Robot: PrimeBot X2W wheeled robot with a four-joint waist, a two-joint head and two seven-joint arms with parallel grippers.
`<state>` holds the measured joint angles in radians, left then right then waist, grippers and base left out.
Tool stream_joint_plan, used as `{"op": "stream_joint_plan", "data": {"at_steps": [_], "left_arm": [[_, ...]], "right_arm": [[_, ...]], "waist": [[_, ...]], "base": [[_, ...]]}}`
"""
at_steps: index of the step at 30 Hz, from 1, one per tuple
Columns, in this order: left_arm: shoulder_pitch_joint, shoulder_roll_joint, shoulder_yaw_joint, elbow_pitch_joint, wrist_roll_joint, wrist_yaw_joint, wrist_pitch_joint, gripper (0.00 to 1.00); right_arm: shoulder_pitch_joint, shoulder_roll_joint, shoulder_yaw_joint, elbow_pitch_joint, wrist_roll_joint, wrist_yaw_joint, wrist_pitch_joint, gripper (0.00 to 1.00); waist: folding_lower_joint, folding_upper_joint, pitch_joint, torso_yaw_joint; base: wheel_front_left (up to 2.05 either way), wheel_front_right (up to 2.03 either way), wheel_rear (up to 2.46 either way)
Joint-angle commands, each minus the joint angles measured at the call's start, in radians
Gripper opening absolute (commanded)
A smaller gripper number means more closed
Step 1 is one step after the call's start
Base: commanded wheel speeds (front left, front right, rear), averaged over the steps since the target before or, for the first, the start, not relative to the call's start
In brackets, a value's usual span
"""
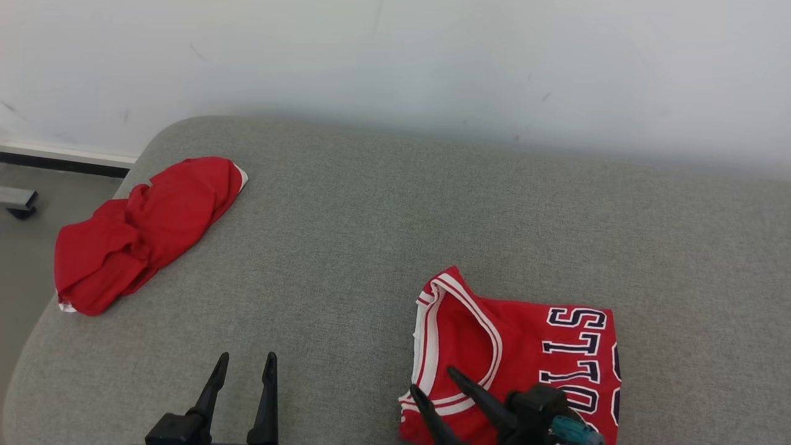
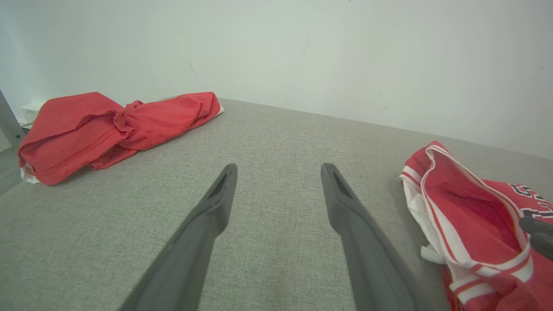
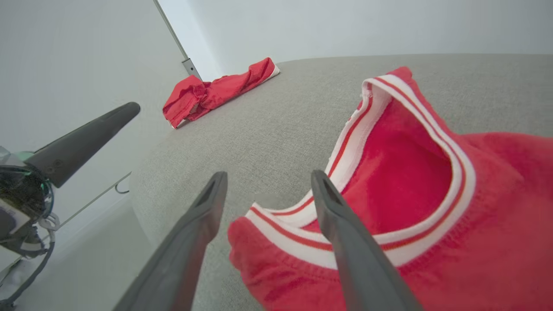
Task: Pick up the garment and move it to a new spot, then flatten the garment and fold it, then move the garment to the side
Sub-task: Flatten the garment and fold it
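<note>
A folded red jersey [image 1: 525, 352] with white-striped trim and dark lettering lies at the near right of the grey padded surface [image 1: 371, 216]. My right gripper [image 1: 432, 380] is open and hovers at the jersey's near left corner. In the right wrist view one finger of this gripper [image 3: 268, 175] crosses the jersey's [image 3: 432, 181] white collar band and the other is over bare surface beside it. My left gripper [image 1: 247, 357] is open over bare surface to the jersey's left, holding nothing. In the left wrist view that gripper [image 2: 278, 168] points toward the wall, with the jersey [image 2: 471, 216] at the right.
A second, crumpled red garment [image 1: 142, 235] lies at the surface's far left edge, partly overhanging it; it appears as a red garment [image 2: 99, 125] and again [image 3: 216, 88]. A white wall stands behind. Floor [image 1: 25, 259] drops away at the left.
</note>
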<state>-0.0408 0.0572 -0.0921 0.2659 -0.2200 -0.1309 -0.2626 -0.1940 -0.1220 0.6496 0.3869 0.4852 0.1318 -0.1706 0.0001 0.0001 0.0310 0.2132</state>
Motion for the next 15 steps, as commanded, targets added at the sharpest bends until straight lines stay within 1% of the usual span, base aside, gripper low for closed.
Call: {"op": "stream_joint_plan", "data": {"at_steps": [1, 3, 7, 11, 15], "left_arm": [[-0.001, -0.002, 0.003, 0.0, 0.002, 0.001, -0.003, 1.0], [0.005, -0.001, 0.008, -0.004, 0.005, 0.001, -0.003, 1.0], [0.022, 0.0, 0.021, -0.011, 0.011, 0.001, -0.003, 1.0], [0.034, 0.005, 0.035, -0.021, 0.016, 0.001, -0.003, 1.0], [0.047, 0.01, 0.055, -0.033, 0.024, 0.001, -0.003, 1.0]], "right_arm": [[-0.008, -0.006, -0.009, 0.001, 0.01, -0.002, -0.026, 1.0], [-0.014, -0.019, -0.034, -0.002, 0.011, -0.002, -0.055, 1.0], [0.0, -0.029, -0.116, -0.021, -0.017, -0.002, -0.086, 1.0], [0.033, -0.041, -0.216, -0.06, -0.062, -0.002, -0.094, 1.0], [0.082, -0.033, -0.323, -0.116, -0.107, -0.002, -0.095, 1.0]], "waist": [[-0.0001, -0.0001, -0.004, -0.007], [-0.0001, -0.0001, -0.009, -0.016], [-0.0001, -0.0001, -0.02, -0.039], [-0.0001, -0.0001, -0.031, -0.066], [-0.0001, -0.0001, -0.045, -0.098]], "base": [[0.0, 0.0, 0.0], [0.0, 0.0, 0.0], [0.0, 0.0, 0.0], [0.0, 0.0, 0.0], [0.0, 0.0, 0.0]]}}
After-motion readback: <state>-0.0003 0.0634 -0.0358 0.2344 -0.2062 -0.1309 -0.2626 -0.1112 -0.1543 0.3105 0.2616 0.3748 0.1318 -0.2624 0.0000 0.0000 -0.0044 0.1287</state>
